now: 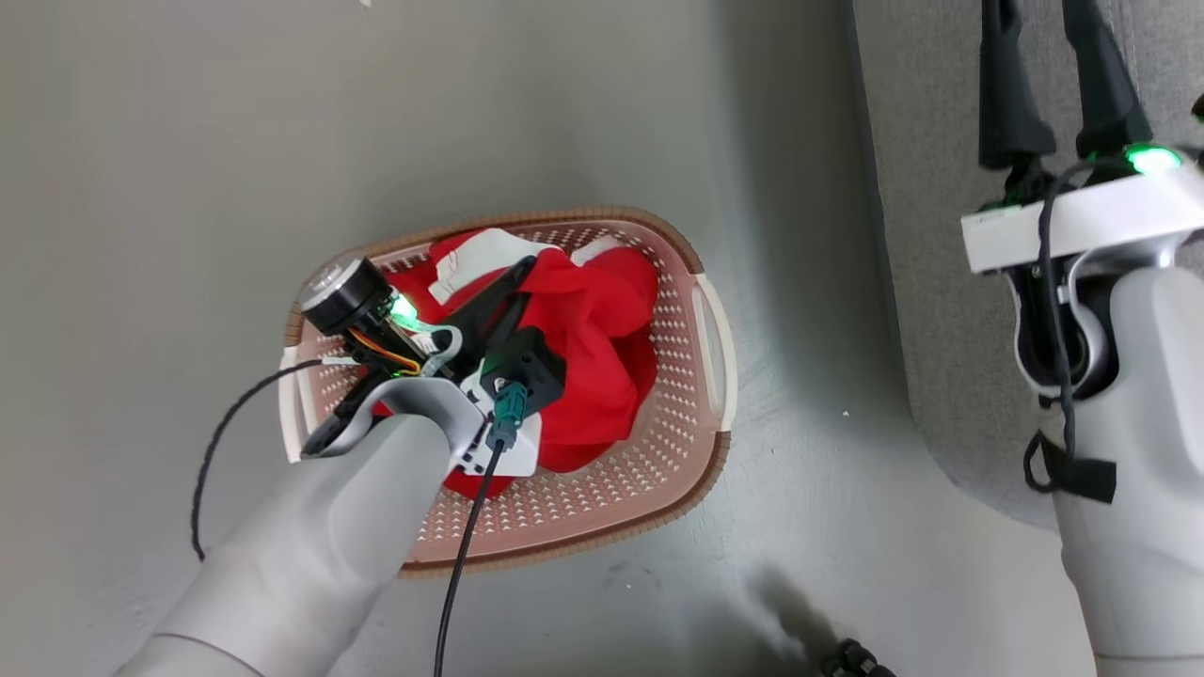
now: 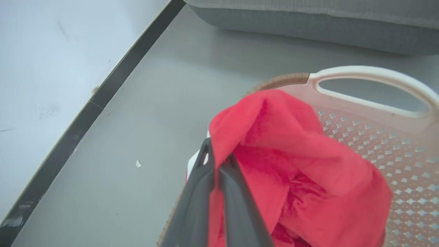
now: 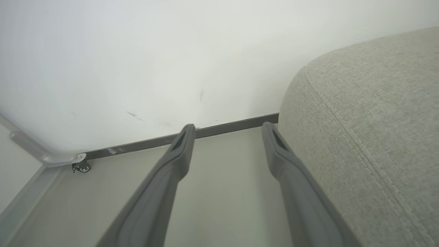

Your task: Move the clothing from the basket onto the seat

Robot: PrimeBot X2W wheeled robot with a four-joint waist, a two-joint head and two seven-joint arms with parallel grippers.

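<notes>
Red cloth, soft and light, made up the clothing [image 1: 602, 329]. I judged it would sag and trail rather than lift as one piece, so a bunched fold was the best hold. My left gripper [image 2: 218, 154] was pinched on such a fold, over the pile in the basket [image 1: 724, 348]. My right gripper [image 3: 229, 128] stood spread and empty, just beside the sofa [image 3: 370, 120]. The left wrist view showed the pinch itself. The head view showed white patches [image 1: 480, 259] beyond it.
</notes>
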